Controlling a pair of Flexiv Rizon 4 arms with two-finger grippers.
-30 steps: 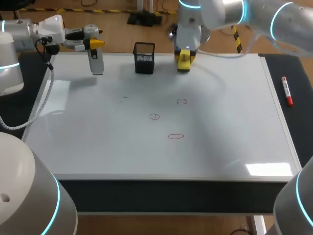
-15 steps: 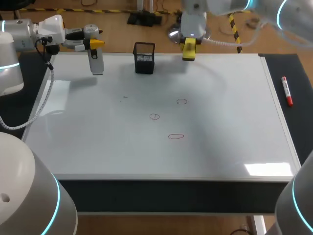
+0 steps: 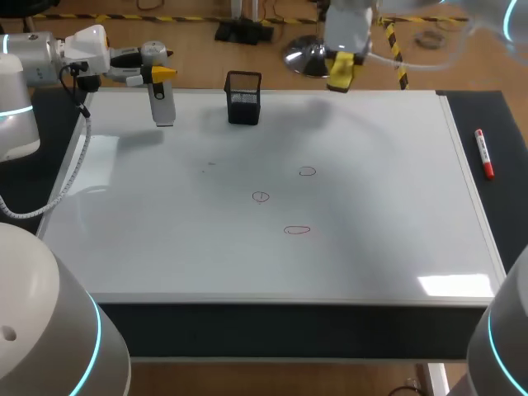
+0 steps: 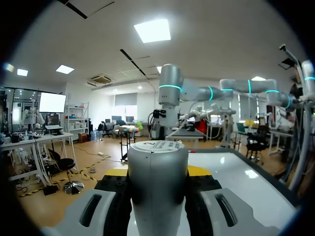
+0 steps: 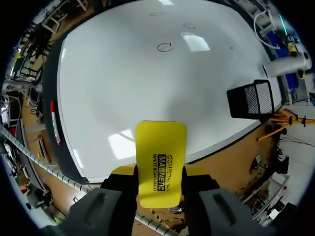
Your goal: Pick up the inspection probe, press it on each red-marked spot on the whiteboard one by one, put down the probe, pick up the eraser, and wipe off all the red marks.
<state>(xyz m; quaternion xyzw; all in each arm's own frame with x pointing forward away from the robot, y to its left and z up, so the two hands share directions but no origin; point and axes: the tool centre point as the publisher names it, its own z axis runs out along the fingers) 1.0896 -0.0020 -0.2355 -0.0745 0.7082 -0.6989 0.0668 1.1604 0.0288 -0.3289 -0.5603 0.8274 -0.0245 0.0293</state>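
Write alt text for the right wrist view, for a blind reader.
The right gripper is shut on a yellow eraser over the edge of the whiteboard. Ahead on the board are small red circles; a black mesh holder stands near that edge.

Black capital lettering in two lines along the yellow eraser [image 5: 161, 164], round printed label on the end of the grey probe [image 4: 157, 147], too fine to read
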